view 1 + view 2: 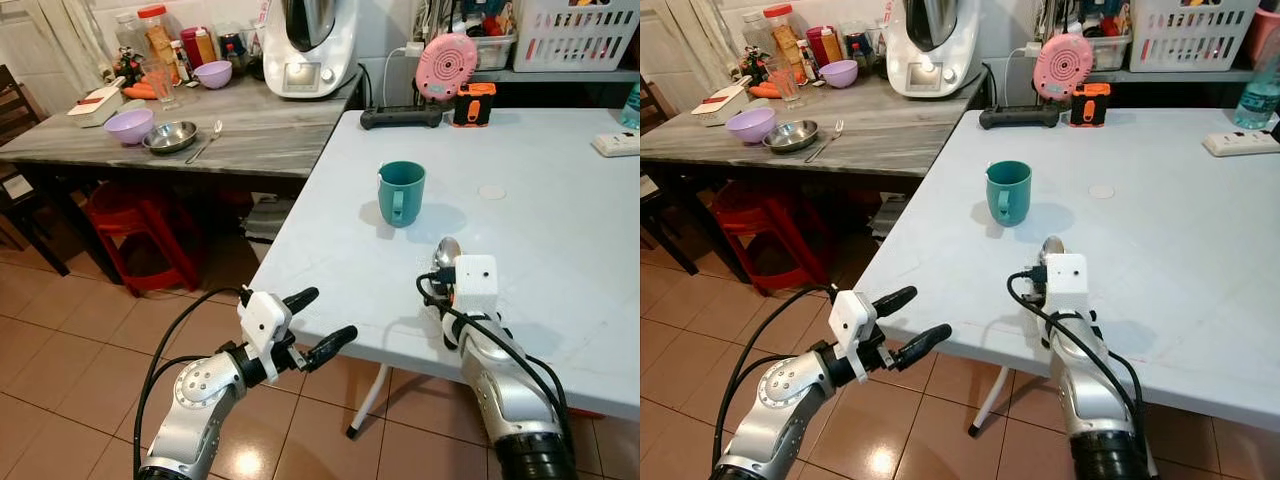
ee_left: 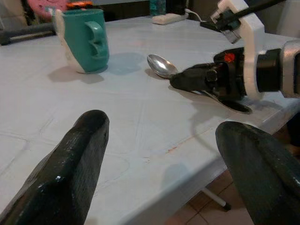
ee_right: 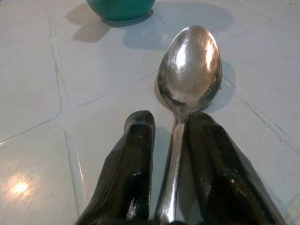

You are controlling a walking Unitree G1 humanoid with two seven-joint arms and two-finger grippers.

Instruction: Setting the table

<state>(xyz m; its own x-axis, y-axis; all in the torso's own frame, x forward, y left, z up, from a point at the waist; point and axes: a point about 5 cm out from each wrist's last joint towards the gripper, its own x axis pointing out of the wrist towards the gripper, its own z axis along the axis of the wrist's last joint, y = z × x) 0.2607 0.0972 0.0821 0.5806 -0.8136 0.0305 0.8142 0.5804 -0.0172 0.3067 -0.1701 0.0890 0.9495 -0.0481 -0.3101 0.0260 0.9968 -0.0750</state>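
right gripper (image 3: 171, 140): fingers astride spoon (image 3: 190, 70) handle, bowl near teal mug (image 1: 401, 192) on white table (image 1: 560, 250) | left gripper (image 1: 315, 322): spread wide, empty, before table edge

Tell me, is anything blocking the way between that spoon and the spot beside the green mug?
Nothing visible does. The right gripper has its fingers either side of the spoon's handle, low over the white table, and bare tabletop lies between its bowl and the teal mug.

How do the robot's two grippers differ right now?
The right gripper is partly open around the spoon's handle, low over the white table; the left gripper is open and holds nothing. The right is over the tabletop near the green mug; the left hangs beyond the table's edge, above the floor. Both have black fingers.
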